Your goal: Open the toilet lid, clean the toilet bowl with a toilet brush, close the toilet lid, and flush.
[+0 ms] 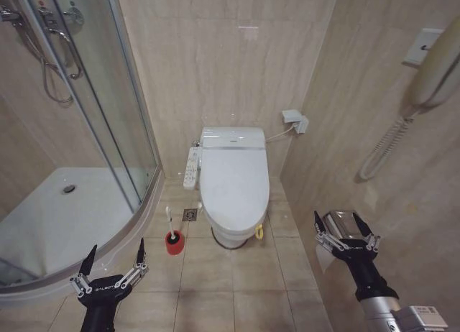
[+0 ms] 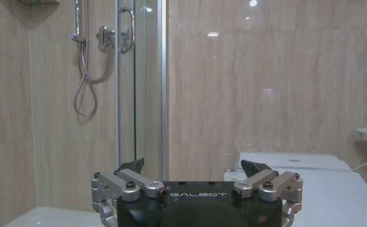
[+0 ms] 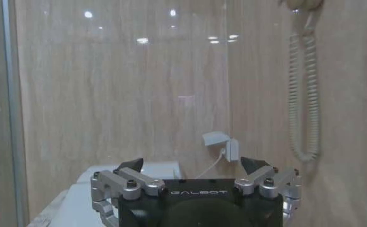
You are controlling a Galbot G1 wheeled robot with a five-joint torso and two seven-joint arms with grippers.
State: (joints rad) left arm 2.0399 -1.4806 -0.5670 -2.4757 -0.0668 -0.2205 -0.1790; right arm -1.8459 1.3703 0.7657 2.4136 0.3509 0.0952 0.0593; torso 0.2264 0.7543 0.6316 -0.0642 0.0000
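The toilet lid (image 1: 234,177) is glossy white and lies shut over the toilet bowl, hiding its inside. A small yellow loop tag (image 1: 259,231) hangs at the lid's front edge. The toilet brush (image 1: 168,218) stands on the floor left of the toilet, its white handle rising from a red holder (image 1: 172,243) that hides the bristles. My left gripper (image 1: 115,260) hovers open at the lower left, short of the brush. My right gripper (image 1: 343,230) is open at the lower right, beside the wall. The left wrist view shows the open left gripper (image 2: 192,166) with the lid (image 2: 337,191) beyond it.
A curved glass shower enclosure (image 1: 108,123) with a white shower tray (image 1: 57,217) fills the left. A control panel (image 1: 191,167) sits at the toilet's left side. The right wall carries a phone (image 1: 435,70), a socket (image 1: 295,120) and a metal paper holder (image 1: 338,223). A floor drain (image 1: 190,215) lies near the brush.
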